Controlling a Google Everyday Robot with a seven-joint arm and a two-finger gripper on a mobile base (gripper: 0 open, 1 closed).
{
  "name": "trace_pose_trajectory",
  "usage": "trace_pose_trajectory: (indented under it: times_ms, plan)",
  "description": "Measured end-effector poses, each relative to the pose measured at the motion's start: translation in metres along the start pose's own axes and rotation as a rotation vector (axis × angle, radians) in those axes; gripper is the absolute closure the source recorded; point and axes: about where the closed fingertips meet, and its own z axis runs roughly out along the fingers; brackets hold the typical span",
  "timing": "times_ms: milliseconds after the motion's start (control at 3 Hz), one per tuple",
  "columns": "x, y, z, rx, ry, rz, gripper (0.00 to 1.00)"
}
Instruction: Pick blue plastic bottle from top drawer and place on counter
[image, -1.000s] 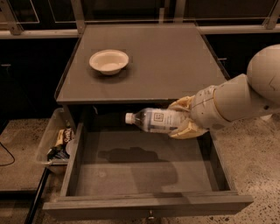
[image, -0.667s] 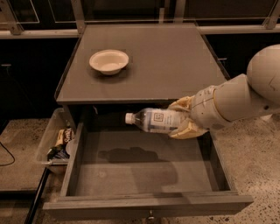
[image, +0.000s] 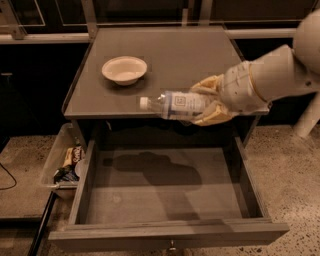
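My gripper (image: 204, 103) is shut on the blue plastic bottle (image: 175, 104), a clear bottle with a white cap and pale blue label. The bottle lies level, cap pointing left, held in the air at the height of the counter's front edge. The counter (image: 165, 60) is the flat grey cabinet top behind it. The top drawer (image: 165, 195) is pulled open below, its grey bottom bare except for the shadow of the arm and bottle.
A white bowl (image: 124, 69) sits on the counter's left half. A clear plastic bin of snacks (image: 64, 161) stands on the floor left of the drawer. Speckled floor lies to the right. The white arm (image: 280, 70) comes in from the right.
The gripper has lifted the bottle from just above the drawer up to the level of the counter's front edge. The drawer and bowl have not moved.
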Motion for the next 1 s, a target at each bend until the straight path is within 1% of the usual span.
trace_pose_trajectory:
  times_ms: [333, 667, 1000]
  plan:
    - [-0.009, -0.049, -0.001, -0.012, -0.062, -0.037, 1.0]
    - [-0.017, -0.093, -0.004, -0.002, -0.101, -0.06, 1.0]
    - [-0.01, -0.135, 0.011, -0.003, -0.112, -0.035, 1.0]
